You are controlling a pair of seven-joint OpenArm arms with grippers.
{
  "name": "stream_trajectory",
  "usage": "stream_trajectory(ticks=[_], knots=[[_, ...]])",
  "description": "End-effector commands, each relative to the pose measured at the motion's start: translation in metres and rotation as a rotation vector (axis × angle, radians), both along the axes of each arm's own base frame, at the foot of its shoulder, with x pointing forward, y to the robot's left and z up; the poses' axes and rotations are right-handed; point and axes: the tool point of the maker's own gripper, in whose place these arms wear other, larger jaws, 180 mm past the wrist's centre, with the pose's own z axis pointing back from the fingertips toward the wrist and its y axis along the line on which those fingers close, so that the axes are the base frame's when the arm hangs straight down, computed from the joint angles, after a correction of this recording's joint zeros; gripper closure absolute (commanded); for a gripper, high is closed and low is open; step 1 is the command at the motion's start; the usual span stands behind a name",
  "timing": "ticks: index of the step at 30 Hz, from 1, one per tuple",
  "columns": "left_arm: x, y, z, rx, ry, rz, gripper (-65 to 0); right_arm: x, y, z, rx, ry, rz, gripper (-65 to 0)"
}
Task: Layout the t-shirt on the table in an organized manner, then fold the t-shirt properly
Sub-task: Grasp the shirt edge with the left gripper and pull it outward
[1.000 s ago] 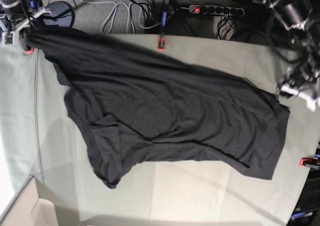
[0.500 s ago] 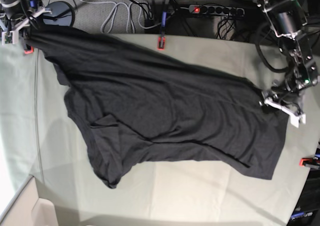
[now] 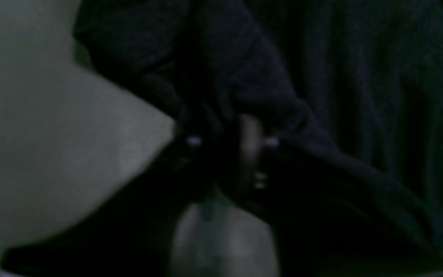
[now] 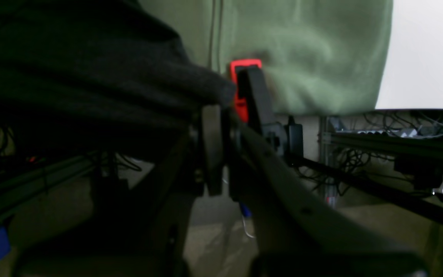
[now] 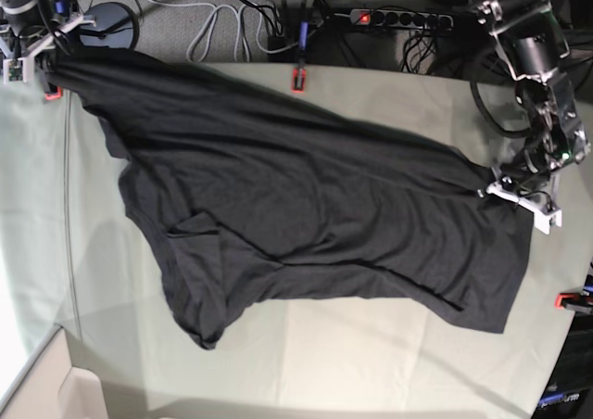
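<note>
left hand (image 5: 500, 189) pinches the black t-shirt (image 5: 296, 206) at its right edge on the surface (image 5: 371, 363); right hand (image 5: 42, 57) clamps its far-left corner

The t-shirt (image 5: 306, 215) under me is soft, matt charcoal knit cloth; my desk (image 5: 389, 363) wears creased, matt grey-green fabric, pinned by glossy red-orange plastic clamps (image 5: 298, 79).

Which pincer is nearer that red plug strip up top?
Left. The left pincer grips the shirt below and to the side of the strip; the right pincer sits far across at the opposite corner.
</note>
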Motion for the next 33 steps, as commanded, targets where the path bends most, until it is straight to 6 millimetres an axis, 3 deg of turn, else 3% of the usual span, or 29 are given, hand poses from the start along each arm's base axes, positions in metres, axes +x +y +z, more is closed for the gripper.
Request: stream_trajectory(ticks=[1, 4, 10, 15, 19, 22, 24, 28, 33], knots=[[0.007, 0.005, 0.012, 0.016, -0.027, -0.012, -1.1, 0.005, -0.003, 0.009, -0.013, -0.028, 0.022, 0.0], [0.0, 0.01, 0.021, 0.057, -0.044, -0.023, -0.9, 0.005, -0.003, 0.009, -0.013, -0.028, 0.022, 0.0], [-0.023, 0.013, 0.062, 0.192, -0.125, -0.074, -0.1, 0.006, -0.001, 0.008, -0.01, -0.029, 0.027, 0.0], [-0.059, 0.044, 0.087, 0.28, -0.144, -0.01, -0.2, 0.011, -0.001, 0.009, -0.009, -0.039, 0.028, 0.0], [-0.084, 0.065, 0.084, 0.305, -0.106, 0.035, -0.5, 0.016, 0.0, 0.01, -0.006, -0.053, 0.026, 0.0], [-0.098, 0.066, 0.077, 0.309, -0.069, 0.031, -1.5, 0.017, 0.0, 0.01, -0.005, -0.055, 0.029, 0.0], [-0.105, 0.064, 0.072, 0.303, -0.052, 0.029, -6.4, 0.019, 0.005, 0.008, 0.004, -0.056, 0.039, 0.0], [-0.12, 0.061, 0.06, 0.286, 0.015, 0.02, -23.6, 0.024, 0.012, 0.007, 0.016, -0.058, 0.063, 0.0], [-0.133, 0.063, 0.052, 0.268, 0.106, 0.018, -26.1, 0.024, 0.012, 0.007, 0.016, -0.058, 0.063, 0.0]])
